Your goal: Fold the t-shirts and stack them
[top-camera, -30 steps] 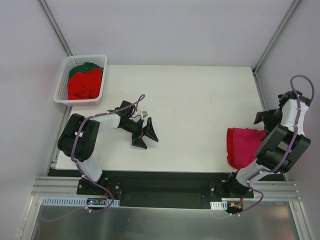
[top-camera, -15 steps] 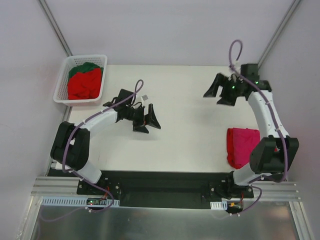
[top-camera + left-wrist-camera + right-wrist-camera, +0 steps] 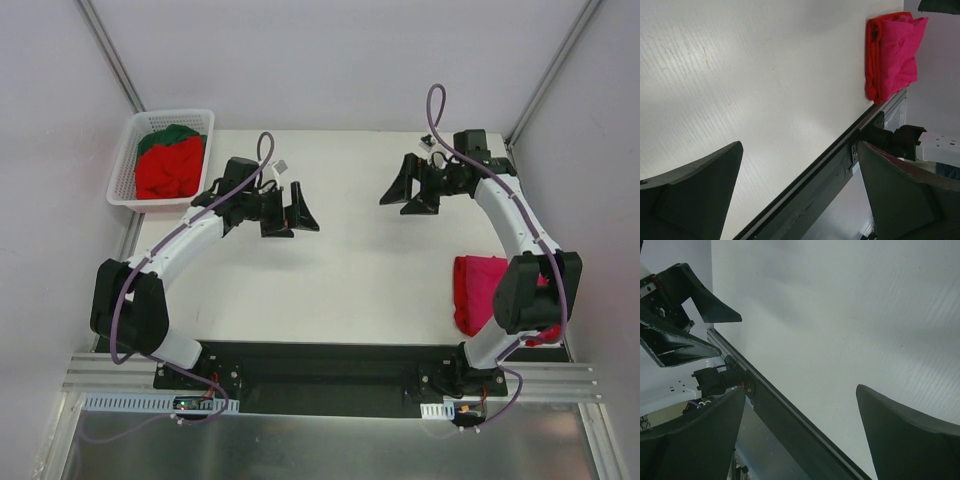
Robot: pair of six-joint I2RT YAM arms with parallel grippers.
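"Well, where do the t-shirts lie at this moment?"

"Two are folded in one small pile at the near right edge of the counter. The magenta-pink t-shirt is on top, and the folded red t-shirt shows along the side that faces the middle. From above, the right arm's elbow hides the right part of this pile."

"And the others?"

"They are in the white basket at the far left corner. The crumpled red t-shirts fill most of it, and the dark green t-shirt lies at its far end."

"What about the left gripper — does it hold something?"

"No, its jaws stand wide apart with nothing between them. It hangs over the bare counter, left of the middle, near the basket but not touching it. Its wrist camera looks across the white surface to the folded pile."

"And the right gripper?"

"Released too — both fingers spread, only bare counter between them. It is over the far part of the counter, right of the middle, and the two grippers face each other, well apart."
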